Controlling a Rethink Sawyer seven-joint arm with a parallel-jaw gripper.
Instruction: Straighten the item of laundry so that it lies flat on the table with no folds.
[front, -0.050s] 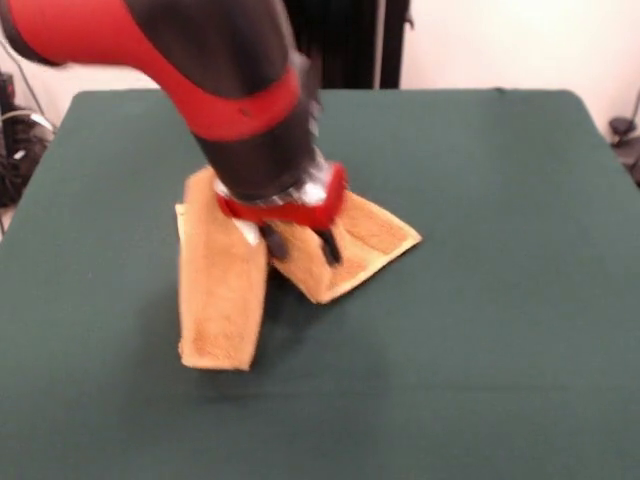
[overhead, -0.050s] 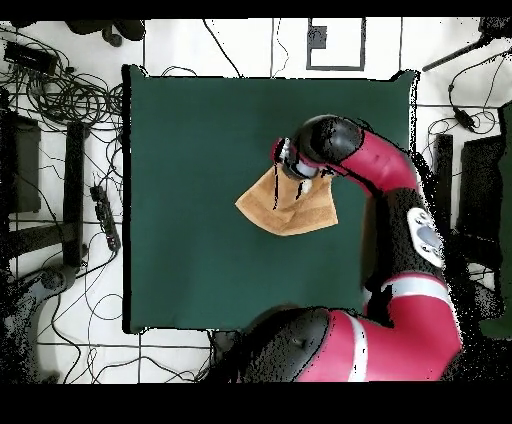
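The item of laundry (front, -0.050s: 222, 290) is an orange-tan terry towel lying folded on the green table (front, -0.050s: 480, 330). One long folded strip points toward the near edge, and a second flap (front, -0.050s: 372, 238) spreads to the right, so together they form a V. My gripper (front, -0.050s: 300, 245) hangs low over the point where the two flaps meet. Its dark fingers (front, -0.050s: 328, 246) are spread apart and open, with towel showing between them. From overhead, the towel (overhead, -0.050s: 285, 208) sits a little right of the table's middle, and the arm's wrist (overhead, -0.050s: 300, 160) covers its upper corner.
The arm's red and black links (overhead, -0.050s: 400, 200) reach over the table's right side in the overhead view. Cables and a power strip (overhead, -0.050s: 105, 215) lie on the floor left of the table (overhead, -0.050s: 200, 260). Dark equipment (front, -0.050s: 15, 140) stands beside the table edge.
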